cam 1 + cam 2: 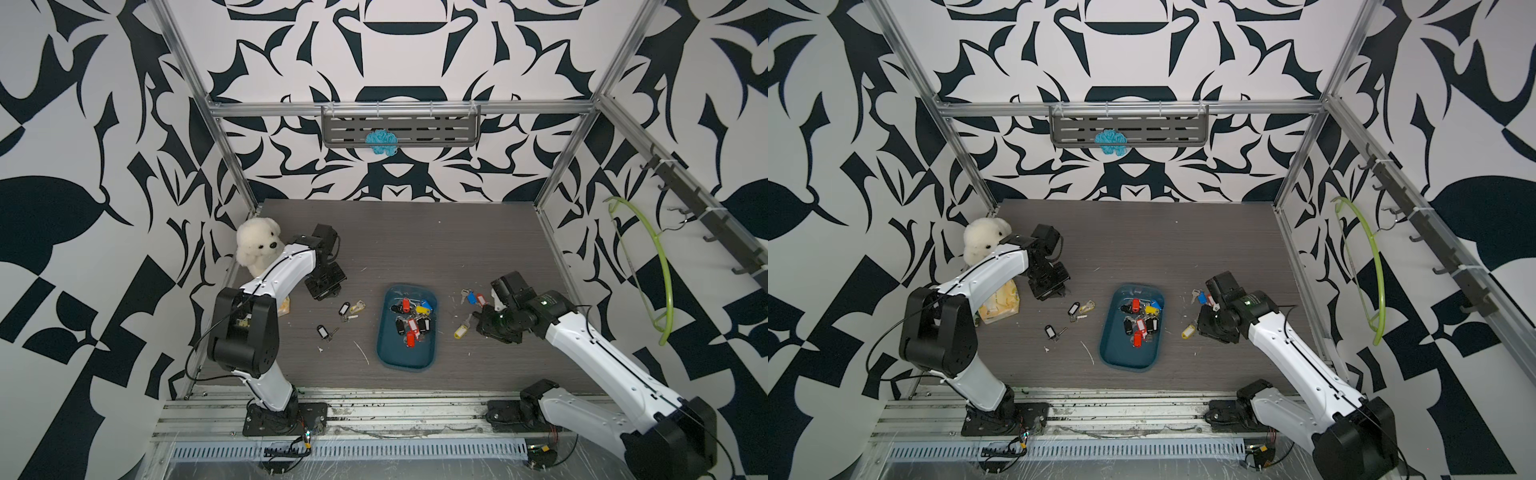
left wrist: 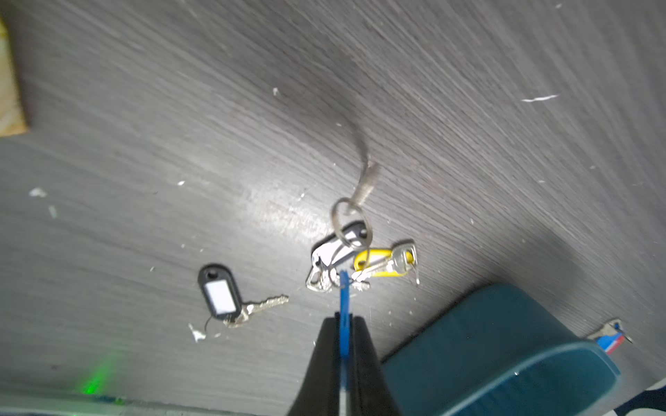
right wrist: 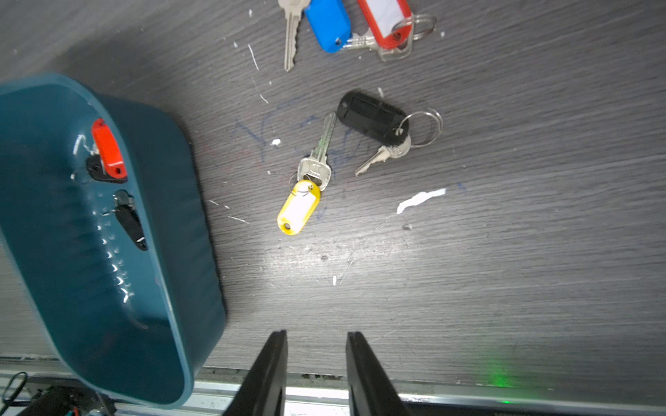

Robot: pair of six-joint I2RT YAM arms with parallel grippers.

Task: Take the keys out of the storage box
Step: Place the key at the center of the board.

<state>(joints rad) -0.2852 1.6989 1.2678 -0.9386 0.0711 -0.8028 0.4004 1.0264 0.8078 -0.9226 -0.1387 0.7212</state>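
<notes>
Blue key tag [image 2: 344, 297] in left pincer [image 2: 345, 320]

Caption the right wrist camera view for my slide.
Right gripper open near a yellow-tagged key and a black-tagged key on the table beside the storage box.

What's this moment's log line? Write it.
left gripper: shut on blue-tagged key | right gripper: open, empty | storage box: several keys inside
</notes>
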